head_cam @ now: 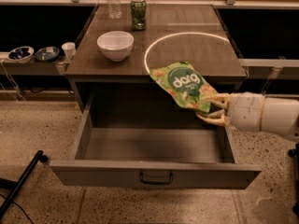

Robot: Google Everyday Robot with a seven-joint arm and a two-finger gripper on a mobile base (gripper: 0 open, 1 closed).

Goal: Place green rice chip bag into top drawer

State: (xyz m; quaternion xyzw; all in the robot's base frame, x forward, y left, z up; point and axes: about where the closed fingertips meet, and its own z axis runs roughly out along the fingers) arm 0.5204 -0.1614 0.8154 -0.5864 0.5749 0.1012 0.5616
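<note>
Now, jaws pinching crinkly green rice chip bag (183, 84), above top drawer (103, 171)

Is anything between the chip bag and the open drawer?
Nothing visible does. The gripper, by the drawer's right side, holds the green rice chip bag above the open top drawer; no object lies inside.

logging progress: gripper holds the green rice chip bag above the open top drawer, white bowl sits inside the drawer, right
Not quite: the camera view shows the white bowl on the tabletop, not in the top drawer. The gripper, at the right, does hold the green rice chip bag above that open drawer.
</note>
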